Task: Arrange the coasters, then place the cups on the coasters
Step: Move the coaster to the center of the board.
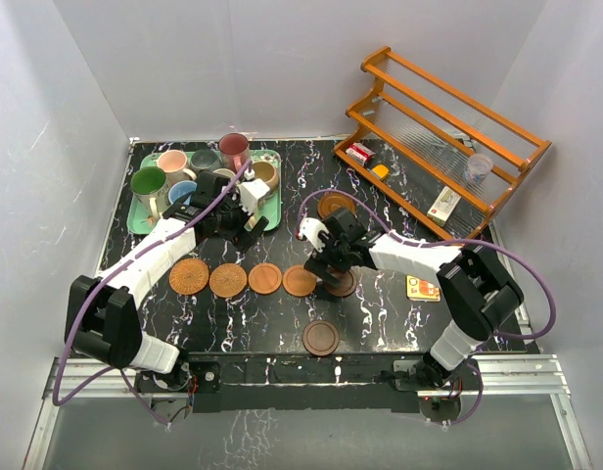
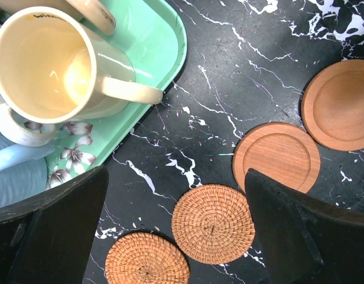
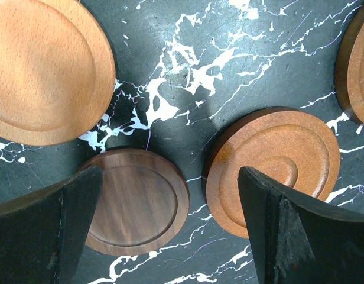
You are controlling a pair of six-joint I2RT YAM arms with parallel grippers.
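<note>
Black marble-look table point(image 1: 380, 328), white veining. Mint-green tray point(image 1: 135, 223) at the far left holds the mugs upright and crowded together: green mug point(image 1: 149, 183), pink mug point(image 1: 172, 162), grey-teal mug point(image 1: 205, 158), maroon mug point(image 1: 234, 147), tan mug point(image 1: 265, 174). Left gripper point(image 1: 235, 215) hangs at the tray's near right corner, jaws spread wide, nothing between them. Its wrist view shows a cream-yellow mug point(image 2: 46, 65) on the tray, handle reaching out over the rim.

Four coasters lie in a row across mid-table, edge to edge or nearly so: first woven coaster point(image 1: 189, 276), second woven coaster point(image 1: 228, 280), pale wood coaster point(image 1: 265, 278), next wood coaster point(image 1: 300, 281).

Right gripper point(image 1: 333, 266) sits low at the row's right end, over a dark coaster point(image 1: 343, 285) that it partly hides. Wrist view: jaws gaping and empty. A reddish ringed coaster point(image 3: 273, 171) lies just beside the dark one, with a thin gap between them.

Two more brown discs lie apart from the row: front coaster point(image 1: 321, 339) near the arms, back coaster point(image 1: 334, 206) farther off.

On the right are an orange card point(image 1: 423, 288) and a wooden rack point(image 1: 429, 137) with a clear glass cup point(image 1: 480, 166) on it.
</note>
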